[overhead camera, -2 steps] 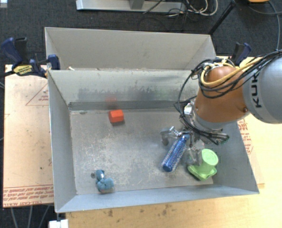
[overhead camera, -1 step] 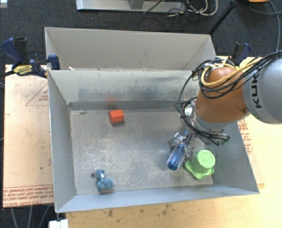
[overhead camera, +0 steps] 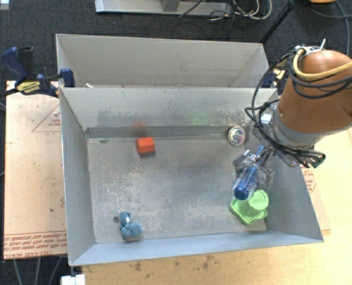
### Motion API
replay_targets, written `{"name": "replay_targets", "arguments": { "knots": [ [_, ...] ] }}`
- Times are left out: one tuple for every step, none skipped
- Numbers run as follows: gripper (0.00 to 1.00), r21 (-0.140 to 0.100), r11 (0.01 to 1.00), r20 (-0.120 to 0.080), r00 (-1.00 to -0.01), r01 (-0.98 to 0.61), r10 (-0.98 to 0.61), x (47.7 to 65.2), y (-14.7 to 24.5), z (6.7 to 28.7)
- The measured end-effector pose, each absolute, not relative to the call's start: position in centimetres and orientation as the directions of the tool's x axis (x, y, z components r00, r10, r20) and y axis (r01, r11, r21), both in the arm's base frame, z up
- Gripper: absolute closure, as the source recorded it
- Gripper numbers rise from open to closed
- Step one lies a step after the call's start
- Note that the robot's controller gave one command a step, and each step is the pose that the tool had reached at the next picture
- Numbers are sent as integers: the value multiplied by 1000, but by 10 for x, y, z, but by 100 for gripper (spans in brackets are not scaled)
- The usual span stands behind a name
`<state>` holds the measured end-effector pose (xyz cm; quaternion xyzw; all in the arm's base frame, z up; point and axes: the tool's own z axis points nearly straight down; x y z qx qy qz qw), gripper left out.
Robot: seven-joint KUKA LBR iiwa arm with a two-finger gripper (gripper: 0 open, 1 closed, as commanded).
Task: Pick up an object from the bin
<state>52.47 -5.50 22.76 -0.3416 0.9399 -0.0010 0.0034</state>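
The claw (overhead camera: 254, 166) hangs low in the bin (overhead camera: 75, 159), close to the right wall and nearer the front than the back, under the arm's orange-brown cover and its black cables. Whether it is wide or narrow cannot be told from this angle.

Right at its tip is a short blue stick (overhead camera: 244, 184) with a ridged surface, slanting down and forward from the claw. It meets the claw's metal parts, but whether it is gripped or only lies beneath them is not clear. The lower end of the stick lies over a light green piece (overhead camera: 251, 209), roundish and of plastic, which sits on the floor just in front of the claw.

Just behind the claw, by the back wall, is a small shiny silver disc (overhead camera: 236, 135). Well off to the claw's left, also near the back wall, sits a red-orange block (overhead camera: 145, 145). Farthest away, in the front left corner, is a small grey-blue lump (overhead camera: 129, 228).
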Motion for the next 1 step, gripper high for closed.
{"name": "replay_targets", "arguments": {
  "knots": [
    [100, 2, 665, 0, -665, -747, -747, 515, -57, 216]
  ]
}}
